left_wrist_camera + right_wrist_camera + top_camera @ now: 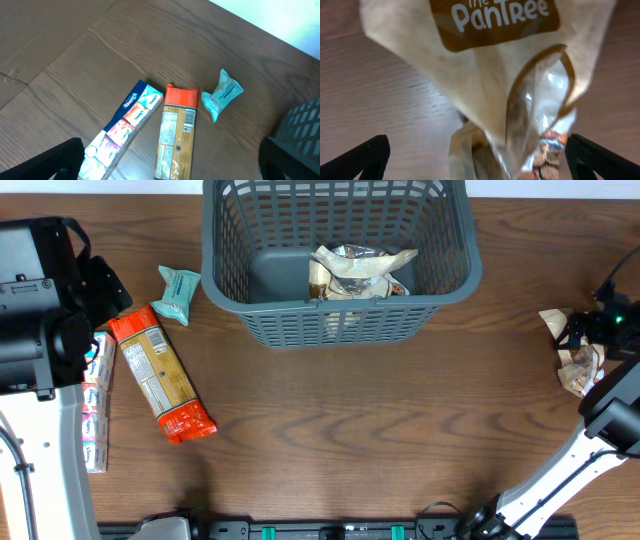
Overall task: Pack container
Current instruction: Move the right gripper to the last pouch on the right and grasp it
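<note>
Overhead, a snack bag (572,358) right of the container (340,325) is straddled by the wide-spread right gripper (477,150), likely for pickup; the left gripper (170,155) is held wide and empty.

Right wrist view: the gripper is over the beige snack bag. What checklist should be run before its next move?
1. Right gripper open: ok, its fingers stand wide apart.
2. Beige snack bag between those fingers: ok, it fills the gap.
3. Fingers touching the bag: cannot tell.
4. Room in the container: ok, one packed bag lies right of centre and the left floor is bare.
5. Left gripper away from the container: ok, open, over by the orange pack.
</note>
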